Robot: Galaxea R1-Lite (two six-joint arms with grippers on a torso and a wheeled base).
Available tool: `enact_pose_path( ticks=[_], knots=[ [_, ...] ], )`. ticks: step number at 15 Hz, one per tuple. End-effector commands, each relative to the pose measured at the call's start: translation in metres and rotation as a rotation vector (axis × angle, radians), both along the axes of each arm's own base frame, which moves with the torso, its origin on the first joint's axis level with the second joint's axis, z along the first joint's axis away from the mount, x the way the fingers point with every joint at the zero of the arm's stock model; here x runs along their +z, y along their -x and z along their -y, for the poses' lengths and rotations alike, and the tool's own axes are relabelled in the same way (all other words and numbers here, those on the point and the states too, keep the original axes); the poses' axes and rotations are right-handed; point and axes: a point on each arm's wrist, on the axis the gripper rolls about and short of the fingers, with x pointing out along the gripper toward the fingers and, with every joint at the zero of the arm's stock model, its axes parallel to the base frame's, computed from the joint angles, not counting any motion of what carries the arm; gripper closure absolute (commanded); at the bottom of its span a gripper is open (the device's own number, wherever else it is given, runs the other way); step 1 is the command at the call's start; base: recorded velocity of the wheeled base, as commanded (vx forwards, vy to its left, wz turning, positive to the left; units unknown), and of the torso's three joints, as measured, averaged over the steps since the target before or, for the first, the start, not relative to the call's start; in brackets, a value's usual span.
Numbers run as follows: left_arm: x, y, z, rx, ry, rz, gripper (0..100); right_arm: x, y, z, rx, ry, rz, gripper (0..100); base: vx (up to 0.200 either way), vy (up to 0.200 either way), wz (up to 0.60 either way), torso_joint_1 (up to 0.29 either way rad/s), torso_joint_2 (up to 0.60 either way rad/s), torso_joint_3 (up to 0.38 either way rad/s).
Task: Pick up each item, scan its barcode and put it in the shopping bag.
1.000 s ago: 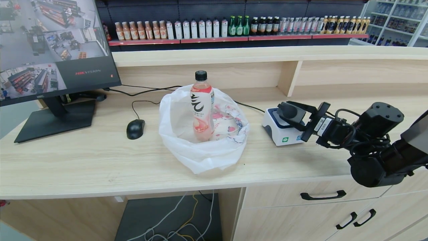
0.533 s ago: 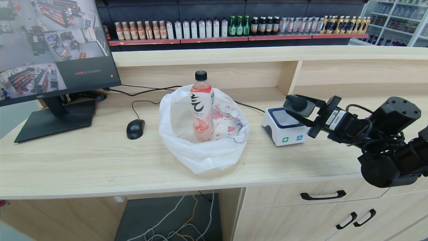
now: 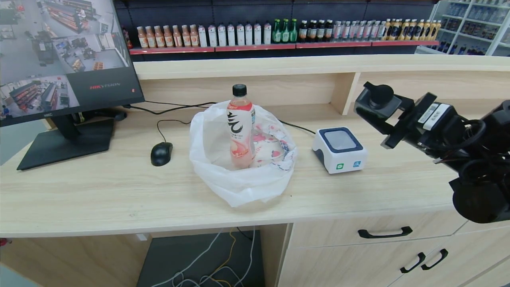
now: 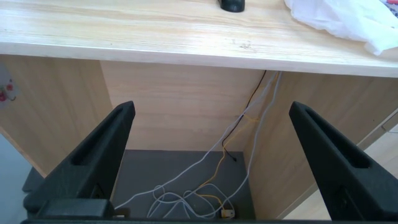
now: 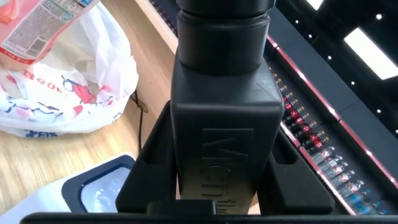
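Counter (image 3: 119,191) holds shopping bag (image 3: 239,185); drink shelves (image 3: 279,46) behind; right claw (image 3: 388,119) grips black bottle (image 3: 377,99).

Counter (image 3: 99,191) w/ bag (image 3: 239,183), scanner (image 3: 339,149), mouse (image 3: 161,153), monitor (image 3: 59,59)

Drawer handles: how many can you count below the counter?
3: one handle on the top drawer; a second handle and a third handle close together, lower right. More may lie out of view.
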Motion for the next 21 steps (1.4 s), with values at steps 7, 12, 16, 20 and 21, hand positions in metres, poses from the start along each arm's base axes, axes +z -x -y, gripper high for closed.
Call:
enact_pose_path(
  ticks=[7, 12, 16, 20, 21],
  knots=[
    [0.000, 0.000, 0.000, 0.001, 0.000, 0.000, 0, 0.005, 0.098, -0.023, -0.067, -0.424, -0.300, 100, 0.000, 0.000, 0.00, 0.000, 0.00, 0.000],
    [0.000, 0.000, 0.000, 0.001, -0.001, 0.000, 0, -0.013, 0.139, -0.017, -0.157, -0.728, -0.490, 100, 0.000, 0.000, 0.00, 0.000, 0.00, 0.000],
    [0.000, 0.000, 0.000, 0.001, 0.000, 0.000, 0, -0.018, 0.139, -0.016, -0.203, -0.767, -0.508, 100, 0.000, 0.000, 0.00, 0.000, 0.00, 0.000],
    [0.000, 0.000, 0.000, 0.001, 0.000, 0.000, 0, -0.025, 0.132, -0.017, -0.251, -0.774, -0.533, 100, 0.000, 0.000, 0.00, 0.000, 0.00, 0.000],
    [0.000, 0.000, 0.000, 0.001, -0.001, 0.000, 0, -0.026, 0.130, -0.017, -0.251, -0.775, -0.539, 100, 0.000, 0.000, 0.00, 0.000, 0.00, 0.000]
  ],
)
